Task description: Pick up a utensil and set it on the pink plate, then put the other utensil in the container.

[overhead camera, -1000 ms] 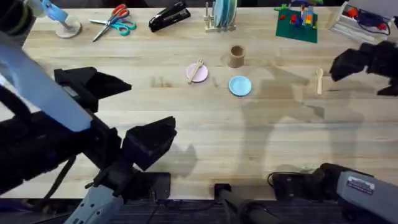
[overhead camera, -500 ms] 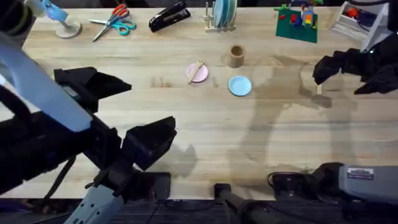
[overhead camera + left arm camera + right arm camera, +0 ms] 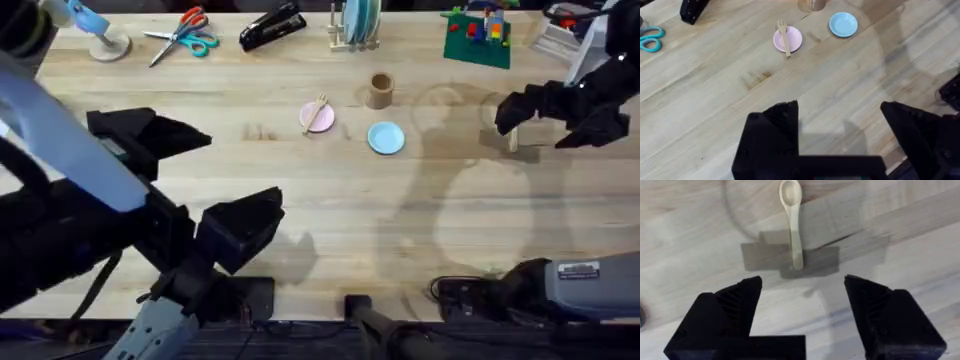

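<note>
Now right end effector [image 3: 802, 310] has dropped over spoon [image 3: 792, 220] at frame right, jaws wide, empty; fork [image 3: 319, 108] already on pink plate [image 3: 316, 120]; left end effector [image 3: 840, 132] wide, idle.

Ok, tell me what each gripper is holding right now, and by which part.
Nothing is held. The right gripper is open above the spoon, which lies on the table. The left gripper is open and empty.

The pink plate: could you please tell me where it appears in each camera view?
Overhead: pink plate mid-table, left of the brown cup.
Left wrist: upper middle, fork across it.
Right wrist: looks at the spoon instead.
Shared landmark: light blue plate beside it.
</note>
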`<state>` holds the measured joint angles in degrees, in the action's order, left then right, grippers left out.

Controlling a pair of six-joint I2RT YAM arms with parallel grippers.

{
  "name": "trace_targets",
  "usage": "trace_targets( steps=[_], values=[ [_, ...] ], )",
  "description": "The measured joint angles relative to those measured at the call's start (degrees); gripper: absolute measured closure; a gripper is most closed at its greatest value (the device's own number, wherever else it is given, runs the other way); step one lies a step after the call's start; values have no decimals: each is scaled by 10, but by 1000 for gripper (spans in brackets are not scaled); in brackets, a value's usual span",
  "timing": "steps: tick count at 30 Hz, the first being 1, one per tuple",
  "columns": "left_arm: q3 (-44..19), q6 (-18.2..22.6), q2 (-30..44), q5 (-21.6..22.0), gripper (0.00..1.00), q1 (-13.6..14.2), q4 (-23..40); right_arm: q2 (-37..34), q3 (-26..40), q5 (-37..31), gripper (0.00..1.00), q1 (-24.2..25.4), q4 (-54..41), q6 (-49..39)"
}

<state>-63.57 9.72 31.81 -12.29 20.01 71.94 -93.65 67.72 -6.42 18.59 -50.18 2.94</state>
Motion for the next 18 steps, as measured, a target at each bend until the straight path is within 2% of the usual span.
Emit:
trace_targets(
  steps=[6, 18],
  values=[
    [0, 0, 0, 0, 6, 0, 0, -17, 0, 8, 7, 16, 26, -3],
    [0, 0, 0, 0, 5, 0, 0, -44, 0, 40, 8, 16, 82, -28]
  ],
)
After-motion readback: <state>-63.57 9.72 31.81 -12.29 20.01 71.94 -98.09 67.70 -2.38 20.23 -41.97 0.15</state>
